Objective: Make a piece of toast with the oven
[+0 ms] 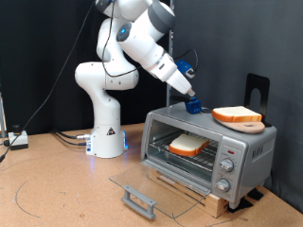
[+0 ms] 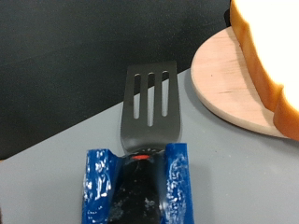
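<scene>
The silver oven (image 1: pixel 244 149) stands on a slatted wooden base with its glass door (image 1: pixel 142 185) dropped open. One piece of toast (image 1: pixel 189 145) lies on the wire rack inside. A second slice (image 1: pixel 237 115) lies on a round wooden board (image 1: pixel 248 125) on the oven's roof; the slice (image 2: pixel 271 56) and board (image 2: pixel 234 89) also show in the wrist view. My gripper (image 1: pixel 194 104) is over the oven's roof, just to the exterior view's left of the board. Its blue-wrapped fingers (image 2: pixel 96 177) are open above a black slotted spatula (image 2: pixel 149 103), whose blade rests near the board's edge.
The door's grey bar handle (image 1: pixel 140 200) sticks out towards the exterior view's bottom. Knobs (image 1: pixel 225 166) are on the oven's right panel. A black stand (image 1: pixel 256 88) rises behind the oven. The arm's white base (image 1: pixel 107 137) and cables (image 1: pixel 19 140) are at the left.
</scene>
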{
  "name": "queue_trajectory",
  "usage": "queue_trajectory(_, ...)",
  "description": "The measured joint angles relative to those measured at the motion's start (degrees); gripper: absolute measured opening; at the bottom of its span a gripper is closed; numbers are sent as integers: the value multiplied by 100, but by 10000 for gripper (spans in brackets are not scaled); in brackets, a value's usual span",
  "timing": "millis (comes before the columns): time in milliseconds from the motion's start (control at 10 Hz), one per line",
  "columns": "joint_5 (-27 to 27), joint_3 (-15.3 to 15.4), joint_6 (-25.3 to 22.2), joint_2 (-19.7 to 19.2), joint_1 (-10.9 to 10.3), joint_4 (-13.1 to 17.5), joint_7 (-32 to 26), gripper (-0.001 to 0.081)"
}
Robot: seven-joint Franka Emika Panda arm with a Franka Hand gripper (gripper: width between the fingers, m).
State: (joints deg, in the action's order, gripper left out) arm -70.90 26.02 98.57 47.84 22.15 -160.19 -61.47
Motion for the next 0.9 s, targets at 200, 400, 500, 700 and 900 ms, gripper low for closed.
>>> queue_trajectory(200,-3,36,121,-19,39,0,45,809)
queue_trajectory(400,3,25,482,-179,366,10,144,808)
queue_trajectory(500,5,12,640,-266,559,20,154,808)
queue_trajectory(700,133,-121,708,-417,919,68,152,809)
queue_trajectory(900,444,-369,659,-598,1217,145,147,809)
